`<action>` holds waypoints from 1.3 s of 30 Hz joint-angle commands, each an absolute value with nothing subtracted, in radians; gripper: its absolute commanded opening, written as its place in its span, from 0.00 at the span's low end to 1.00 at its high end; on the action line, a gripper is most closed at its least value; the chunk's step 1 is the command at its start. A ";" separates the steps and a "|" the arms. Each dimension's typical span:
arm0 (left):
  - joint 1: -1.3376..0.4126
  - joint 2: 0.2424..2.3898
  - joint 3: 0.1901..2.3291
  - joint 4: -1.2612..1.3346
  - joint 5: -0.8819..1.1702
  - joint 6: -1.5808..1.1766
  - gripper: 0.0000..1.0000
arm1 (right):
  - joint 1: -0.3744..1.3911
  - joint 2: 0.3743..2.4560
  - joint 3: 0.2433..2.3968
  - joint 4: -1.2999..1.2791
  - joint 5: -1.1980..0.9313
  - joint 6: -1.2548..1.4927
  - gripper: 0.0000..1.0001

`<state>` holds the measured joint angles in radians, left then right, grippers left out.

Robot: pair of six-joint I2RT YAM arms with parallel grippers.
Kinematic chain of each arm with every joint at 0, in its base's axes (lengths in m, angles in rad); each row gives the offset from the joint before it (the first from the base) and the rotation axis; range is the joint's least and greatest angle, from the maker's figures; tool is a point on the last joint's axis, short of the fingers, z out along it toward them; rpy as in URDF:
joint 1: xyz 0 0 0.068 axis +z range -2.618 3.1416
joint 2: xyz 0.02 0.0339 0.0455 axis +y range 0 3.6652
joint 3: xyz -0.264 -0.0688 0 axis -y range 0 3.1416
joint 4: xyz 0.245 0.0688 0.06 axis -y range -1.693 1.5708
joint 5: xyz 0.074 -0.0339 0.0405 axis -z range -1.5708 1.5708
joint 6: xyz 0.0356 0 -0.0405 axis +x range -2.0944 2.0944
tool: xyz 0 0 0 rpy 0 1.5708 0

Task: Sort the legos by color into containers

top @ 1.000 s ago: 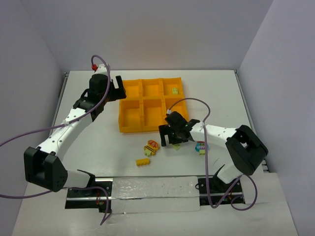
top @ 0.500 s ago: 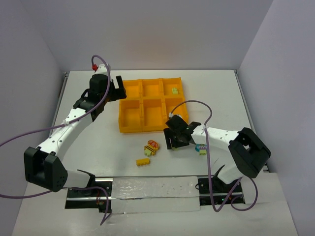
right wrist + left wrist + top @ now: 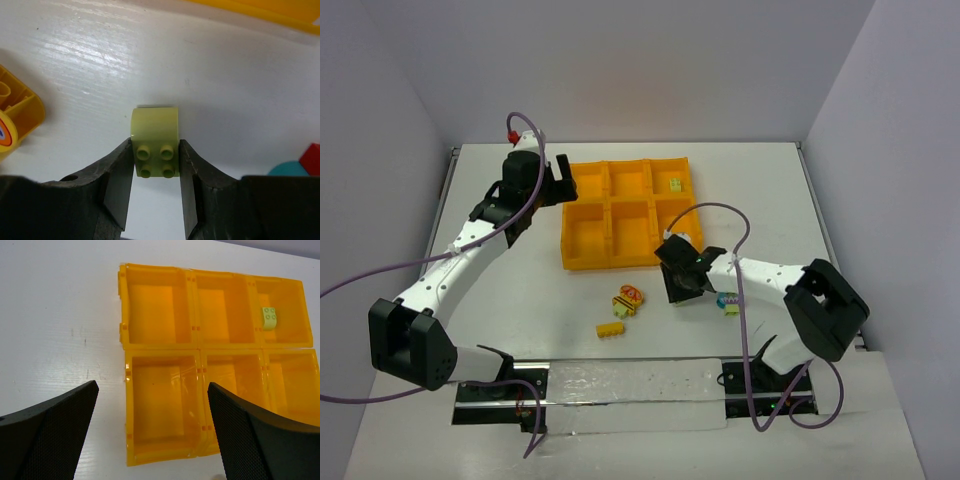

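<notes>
Inside a robotics lab's test cell: the left arm (image 3: 460, 255) and the right arm (image 3: 770, 272), white-and-black jointed machines, stand bolted side by side on a metal mounting plate (image 3: 630, 385) at the near edge of a white worktop (image 3: 760, 190). Plain pale-grey panels (image 3: 620, 70) box the worktop in at the back and both sides. Purple cables (image 3: 380, 272) loop loose from the arms. The props are an orange-yellow plastic sorting tray (image 3: 610, 262) and a few toy bricks (image 3: 611, 329)
</notes>
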<state>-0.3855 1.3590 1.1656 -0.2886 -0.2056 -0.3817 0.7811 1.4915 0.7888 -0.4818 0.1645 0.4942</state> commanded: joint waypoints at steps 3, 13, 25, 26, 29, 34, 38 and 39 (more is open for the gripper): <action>-0.393 1.346 1.181 -0.267 -0.221 -0.379 0.99 | 0.780 1.361 0.978 -0.605 0.235 0.448 0.22; -0.395 1.338 1.174 -0.267 -0.221 -0.380 0.99 | 0.548 1.496 1.356 -0.555 0.239 0.347 0.24; -0.396 1.341 1.184 -0.279 -0.235 -0.369 0.99 | 0.404 1.952 1.891 -0.537 0.343 0.401 0.24; -0.396 1.340 1.184 -0.279 -0.235 -0.368 0.99 | 0.401 1.981 1.919 -0.546 0.347 0.403 0.24; -0.396 1.336 1.184 -0.281 -0.239 -0.364 0.99 | 0.387 2.073 2.003 -0.557 0.333 0.408 0.25; -0.396 1.329 1.186 -0.286 -0.242 -0.359 0.99 | 0.376 2.161 2.049 -0.571 0.318 0.412 0.29; -0.396 1.330 1.186 -0.284 -0.236 -0.360 0.99 | 0.372 2.182 2.034 -0.569 0.297 0.416 0.33; -0.396 1.332 1.187 -0.285 -0.235 -0.360 0.99 | 0.373 2.186 2.031 -0.570 0.293 0.416 0.41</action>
